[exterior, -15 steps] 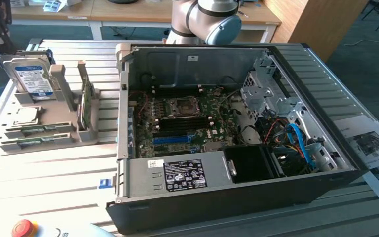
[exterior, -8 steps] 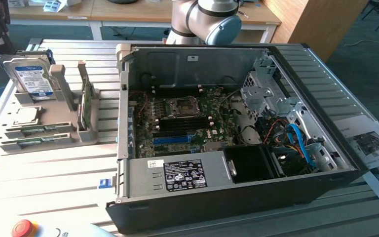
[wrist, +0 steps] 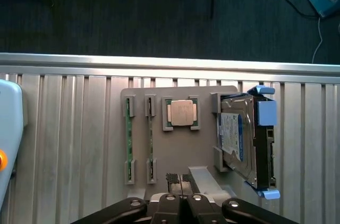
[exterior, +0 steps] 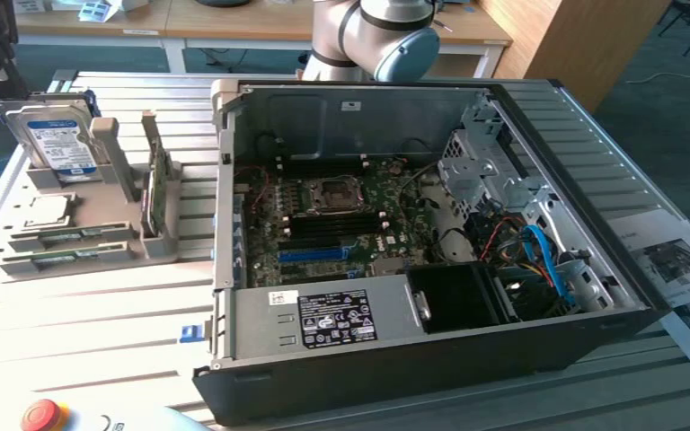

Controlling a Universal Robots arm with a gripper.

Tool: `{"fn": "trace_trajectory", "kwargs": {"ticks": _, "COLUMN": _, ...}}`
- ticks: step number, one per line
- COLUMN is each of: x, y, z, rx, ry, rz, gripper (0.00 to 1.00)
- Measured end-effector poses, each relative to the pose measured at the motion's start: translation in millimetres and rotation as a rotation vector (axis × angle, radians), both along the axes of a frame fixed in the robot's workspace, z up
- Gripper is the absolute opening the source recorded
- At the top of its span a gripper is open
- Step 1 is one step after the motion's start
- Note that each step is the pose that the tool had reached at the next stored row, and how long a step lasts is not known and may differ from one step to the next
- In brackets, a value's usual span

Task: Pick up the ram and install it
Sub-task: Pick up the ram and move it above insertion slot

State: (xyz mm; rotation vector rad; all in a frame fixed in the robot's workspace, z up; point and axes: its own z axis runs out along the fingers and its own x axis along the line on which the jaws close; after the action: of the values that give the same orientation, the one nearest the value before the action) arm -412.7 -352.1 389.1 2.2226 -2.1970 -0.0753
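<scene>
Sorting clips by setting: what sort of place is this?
Likely a robotics lab: an opened computer case on a slatted metal table, a hard drive in a parts holder, wooden desks behind.

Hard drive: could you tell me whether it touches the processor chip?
Apart. The wrist view shows grey holder between the hard drive and the processor chip.

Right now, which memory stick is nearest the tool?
The low stick beside the processor chip; the other lies farther off.

Closed black gripper (wrist: 181, 178) above grey plastic holder (wrist: 175, 152); carries two thin green RAM sticks (wrist: 129, 139), square silver CPU chip (wrist: 181, 112), upright silver HDD w/ blue label (wrist: 234, 139).
</scene>
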Motion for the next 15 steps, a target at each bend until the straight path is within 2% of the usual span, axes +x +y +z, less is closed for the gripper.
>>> {"fn": "trace_trajectory", "kwargs": {"ticks": 2, "x": 0.0, "y": 0.0, "z": 0.0, "rx": 0.0000, "ry": 0.0000, "rz": 0.016, "gripper": 0.11}}
{"fn": "trace_trajectory", "kwargs": {"ticks": 7, "x": 0.0, "y": 0.0, "z": 0.1, "rx": -0.0002, "ry": -0.0008, "rz": 0.019, "gripper": 0.11}}
{"fn": "trace_trajectory", "kwargs": {"ticks": 11, "x": -0.9, "y": 0.4, "z": 0.0, "rx": -0.0007, "ry": -0.0125, "rz": 0.019, "gripper": 0.11}}
{"fn": "trace_trajectory", "kwargs": {"ticks": 15, "x": -0.9, "y": 0.4, "z": 0.0, "rx": -0.0008, "ry": -0.0138, "rz": 0.019, "gripper": 0.11}}
